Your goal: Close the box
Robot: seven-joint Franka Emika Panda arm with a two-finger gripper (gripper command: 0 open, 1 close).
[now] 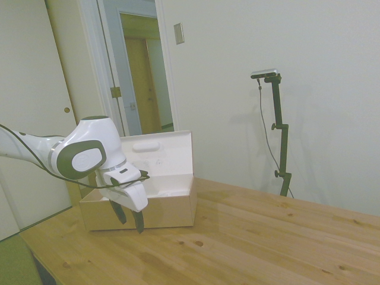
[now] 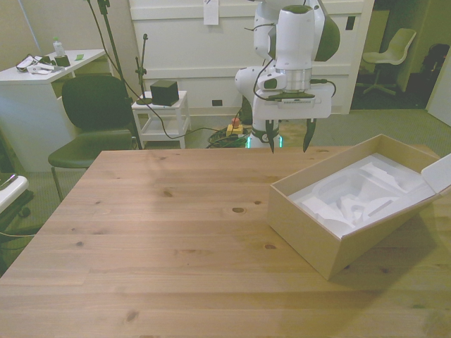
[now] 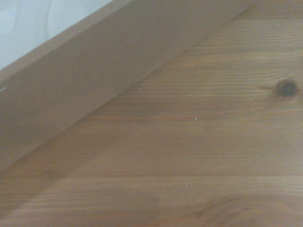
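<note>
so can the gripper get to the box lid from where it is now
Probably yes. The gripper hangs open and empty above the table, beside the box. The lid stands upright on the box's far side, with the open box between them.

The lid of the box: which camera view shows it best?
The side view: the lid stands upright, its white inside and oval cutout visible. The front view catches only a corner of it. The wrist view shows none, only the box wall.
</note>
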